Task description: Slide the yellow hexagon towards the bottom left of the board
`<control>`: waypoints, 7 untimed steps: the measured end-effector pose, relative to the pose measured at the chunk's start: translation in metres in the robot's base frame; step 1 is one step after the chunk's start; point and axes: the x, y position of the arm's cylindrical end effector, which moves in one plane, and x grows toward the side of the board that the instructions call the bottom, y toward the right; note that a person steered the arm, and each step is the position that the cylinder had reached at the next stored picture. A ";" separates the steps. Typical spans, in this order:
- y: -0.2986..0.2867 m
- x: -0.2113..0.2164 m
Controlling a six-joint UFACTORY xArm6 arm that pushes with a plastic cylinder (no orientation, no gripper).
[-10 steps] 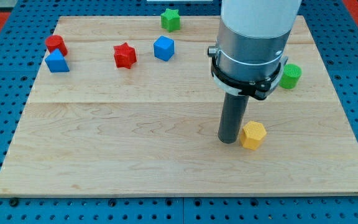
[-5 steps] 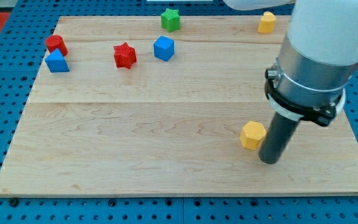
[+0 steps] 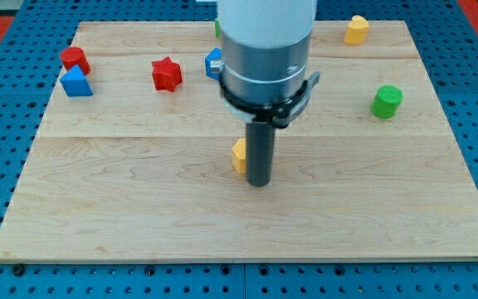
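The yellow hexagon [image 3: 239, 155] lies near the middle of the wooden board [image 3: 139, 208], mostly hidden behind the rod. My tip [image 3: 259, 183] rests on the board just to the right of the hexagon and touches its right side. The arm's grey and white body covers the board's top centre.
A red cylinder [image 3: 75, 58] and a blue block [image 3: 75, 81] sit at the top left. A red star [image 3: 166, 74] and a blue cube [image 3: 213, 63], partly hidden, lie left of the arm. A yellow block [image 3: 356, 29] sits at the top right, a green cylinder [image 3: 387, 101] at the right.
My tip went from the hexagon's left side around to its right side, then swept left. The yellow hexagon slid left and slightly up, from the right-centre to near the board's middle.
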 end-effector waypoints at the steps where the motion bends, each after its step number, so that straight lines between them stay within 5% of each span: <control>1: 0.038 -0.036; 3: -0.114 -0.024; 5: -0.059 -0.039; 6: -0.105 0.016; 7: -0.218 0.040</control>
